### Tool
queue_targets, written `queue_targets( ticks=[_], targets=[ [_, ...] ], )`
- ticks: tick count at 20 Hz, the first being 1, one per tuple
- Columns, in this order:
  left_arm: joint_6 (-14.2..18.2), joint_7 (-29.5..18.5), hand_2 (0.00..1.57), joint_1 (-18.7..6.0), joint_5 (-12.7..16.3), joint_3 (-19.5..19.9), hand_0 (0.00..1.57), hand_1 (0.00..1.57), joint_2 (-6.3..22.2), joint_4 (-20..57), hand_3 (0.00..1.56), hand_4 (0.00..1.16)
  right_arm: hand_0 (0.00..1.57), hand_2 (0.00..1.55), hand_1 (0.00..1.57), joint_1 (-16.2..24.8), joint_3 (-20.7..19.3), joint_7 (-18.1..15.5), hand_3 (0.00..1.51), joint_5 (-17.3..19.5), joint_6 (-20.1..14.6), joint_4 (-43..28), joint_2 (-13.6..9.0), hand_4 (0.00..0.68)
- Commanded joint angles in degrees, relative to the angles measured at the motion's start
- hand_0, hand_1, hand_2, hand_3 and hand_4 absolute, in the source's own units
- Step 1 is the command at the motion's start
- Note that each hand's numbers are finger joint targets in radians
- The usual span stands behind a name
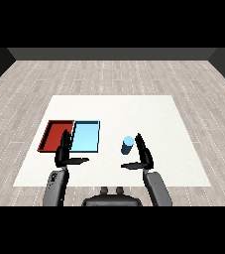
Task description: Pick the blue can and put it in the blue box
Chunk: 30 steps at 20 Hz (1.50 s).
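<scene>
Here the blue can [128, 145] stands upright on the white table [134, 109], near its middle, with no writing to read on it. The right hand [143, 158] waits just beside it, fingers straight, holding nothing. The left hand [64, 155] is released too, covering part of the red tray [52, 135] beside the light blue tray [85, 136].

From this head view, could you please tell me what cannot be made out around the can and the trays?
- Whether the right robot hand touches the blue can: too small to tell.
- The can's base: its own body hides it.
- The near edges of the red tray and light blue tray: partly covered by the left robot hand.
</scene>
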Motion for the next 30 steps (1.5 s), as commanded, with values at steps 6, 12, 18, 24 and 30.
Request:
queue_targets(
  ticks=[6,12,18,24,30],
  targets=[
    [0.2,-3.6,0.0,-0.3,-0.9,0.6,0.0,0.0,0.6,2.9,0.0,0.0,0.0,0.0,0.0,1.6,-0.1,0.6,0.0,-0.1,0.2,-1.9,0.1,0.0],
    [-1.9,-0.1,0.0,0.0,1.8,1.9,0.0,0.0,2.8,-1.1,0.0,0.0,0.0,0.0,0.0,-2.4,2.5,-0.1,0.0,-2.6,-5.2,4.7,0.1,0.0],
    [-0.2,0.1,0.0,-2.1,0.4,2.1,0.0,0.0,2.1,2.1,0.0,0.0,0.0,0.0,0.0,-10.6,-7.0,2.3,0.0,-4.0,0.4,12.9,-0.5,0.0],
    [1.3,0.5,0.0,0.0,-0.7,0.2,0.0,0.0,0.2,-0.4,0.0,0.0,0.0,0.0,0.0,-10.3,-8.5,0.4,0.0,-3.9,-0.3,17.4,-0.2,0.0],
    [-0.5,-3.1,0.0,0.1,-0.5,1.7,0.0,0.0,1.6,2.8,0.0,0.0,0.0,0.0,0.0,-15.9,-9.5,-3.5,0.0,-7.3,-0.1,28.1,0.1,0.0]
  ],
)
